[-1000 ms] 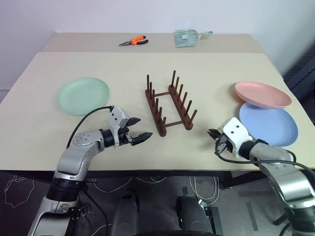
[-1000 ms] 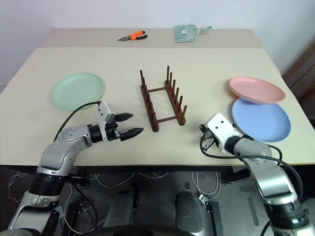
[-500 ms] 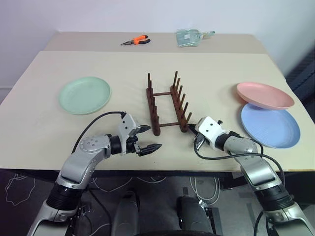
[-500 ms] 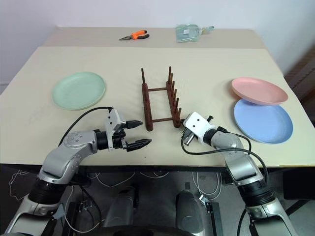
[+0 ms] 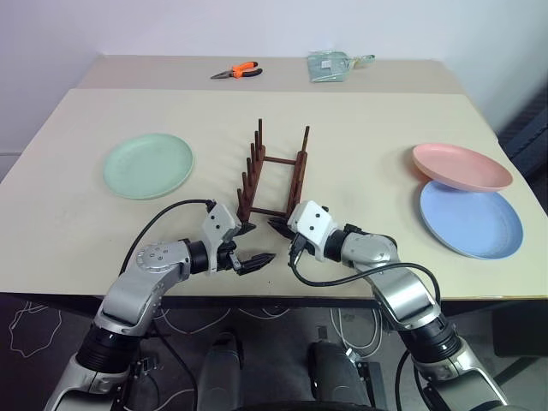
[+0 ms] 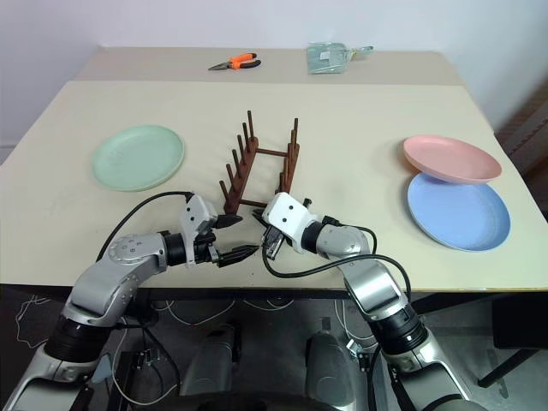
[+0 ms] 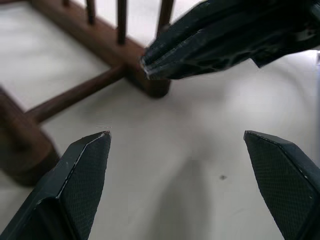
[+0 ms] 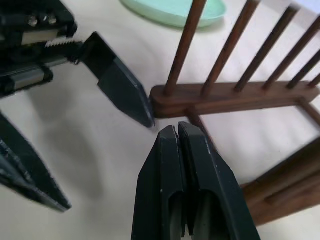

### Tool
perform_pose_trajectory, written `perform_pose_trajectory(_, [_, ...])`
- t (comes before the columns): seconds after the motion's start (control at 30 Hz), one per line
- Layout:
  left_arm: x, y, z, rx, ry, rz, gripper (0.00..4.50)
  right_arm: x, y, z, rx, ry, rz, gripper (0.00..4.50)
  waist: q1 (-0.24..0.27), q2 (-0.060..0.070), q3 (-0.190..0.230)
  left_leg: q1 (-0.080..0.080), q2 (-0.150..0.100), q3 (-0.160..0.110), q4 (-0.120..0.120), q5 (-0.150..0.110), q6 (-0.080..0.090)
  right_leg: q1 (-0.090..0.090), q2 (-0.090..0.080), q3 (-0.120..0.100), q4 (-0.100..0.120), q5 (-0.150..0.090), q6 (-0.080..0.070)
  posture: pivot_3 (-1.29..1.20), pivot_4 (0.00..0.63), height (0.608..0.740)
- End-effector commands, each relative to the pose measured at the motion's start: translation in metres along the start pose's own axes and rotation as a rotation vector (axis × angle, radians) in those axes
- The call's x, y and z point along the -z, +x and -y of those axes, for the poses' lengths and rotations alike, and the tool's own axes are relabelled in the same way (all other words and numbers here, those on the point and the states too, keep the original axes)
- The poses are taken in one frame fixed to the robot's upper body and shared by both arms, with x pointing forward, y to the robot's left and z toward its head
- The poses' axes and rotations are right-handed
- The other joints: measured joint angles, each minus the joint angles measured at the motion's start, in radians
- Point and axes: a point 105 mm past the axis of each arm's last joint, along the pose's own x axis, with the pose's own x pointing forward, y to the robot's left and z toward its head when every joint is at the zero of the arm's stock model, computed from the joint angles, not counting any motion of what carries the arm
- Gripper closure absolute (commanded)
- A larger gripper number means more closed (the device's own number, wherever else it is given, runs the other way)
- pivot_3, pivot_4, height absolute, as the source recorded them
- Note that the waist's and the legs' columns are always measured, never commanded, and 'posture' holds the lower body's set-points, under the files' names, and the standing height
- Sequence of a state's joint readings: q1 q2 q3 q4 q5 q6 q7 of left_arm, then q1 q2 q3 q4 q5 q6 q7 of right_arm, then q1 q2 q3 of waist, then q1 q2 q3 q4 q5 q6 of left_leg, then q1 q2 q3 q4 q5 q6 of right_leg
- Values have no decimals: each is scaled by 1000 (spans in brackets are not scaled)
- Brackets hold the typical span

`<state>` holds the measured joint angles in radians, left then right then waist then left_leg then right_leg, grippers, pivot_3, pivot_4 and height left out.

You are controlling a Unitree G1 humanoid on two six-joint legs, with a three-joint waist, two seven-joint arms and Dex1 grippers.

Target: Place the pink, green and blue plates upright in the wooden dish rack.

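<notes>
Beige worktop [image 5: 360, 128] is seen carrying the wooden dish rack [image 5: 272, 177] at its centre, empty, with the green plate [image 5: 147, 165] to its left and the pink plate [image 5: 461, 166] overlapping the blue plate [image 5: 470, 220] at right. At the rack's near end, the left end effector [image 5: 254, 247] is spread wide, empty, while the right end effector [image 5: 276, 225] is pinched closed, empty.

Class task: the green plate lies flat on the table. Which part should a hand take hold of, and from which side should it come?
Grip the green plate by its raised rim, at the edge nearest the robot. It lies flat and shallow, so only the rim offers a lip to pinch. The open left hand is on that side, so it probably suits best.
</notes>
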<state>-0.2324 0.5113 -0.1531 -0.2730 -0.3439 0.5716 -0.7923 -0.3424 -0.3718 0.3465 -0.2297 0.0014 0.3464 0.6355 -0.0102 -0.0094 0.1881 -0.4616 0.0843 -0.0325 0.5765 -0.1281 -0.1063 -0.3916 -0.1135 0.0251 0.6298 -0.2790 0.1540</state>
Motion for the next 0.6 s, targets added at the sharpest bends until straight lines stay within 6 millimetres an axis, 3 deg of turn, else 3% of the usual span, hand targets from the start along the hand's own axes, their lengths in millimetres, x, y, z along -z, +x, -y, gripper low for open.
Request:
perform_pose_trajectory(0.03, [-9, 1, -1, -11, 43, 25, 101, -14, -14, 9, 4, -46, 40, 4446, 0, 0, 0, 0, 0, 0, 0, 0, 0, 0, 0, 0, 0, 0, 0, 0, 150, 740])
perform_pose_trajectory(0.2, [-9, 3, 3, 6, 34, 35, 101, -5, -54, 9, -59, -58, -26, 4446, 4, 0, 0, 0, 0, 0, 0, 0, 0, 0, 0, 0, 0, 0, 0, 0, 150, 740])
perform_pose_trajectory(0.3, [-9, 3, 2, 8, 33, 34, 101, 6, -65, 11, -64, -92, -95, 4446, -4, 0, 0, 0, 0, 0, 0, 0, 0, 0, 0, 0, 0, 0, 0, 0, 150, 740])
perform_pose_trajectory(0.43, [-7, 6, -1, -3, 31, 30, 101, 28, -50, 27, 29, -179, -186, 4446, -6, 0, 0, 1, 0, 0, 0, 0, 0, 0, 0, 0, 0, 0, 0, 0, 150, 740])
perform_pose_trajectory(0.6, [-3, 7, -6, -32, 17, 28, 101, 39, -22, 37, 99, -197, -190, 4446, -1, 0, 0, 0, 0, 0, 0, 0, 0, 0, 0, 0, 0, 0, 0, 0, 150, 740])
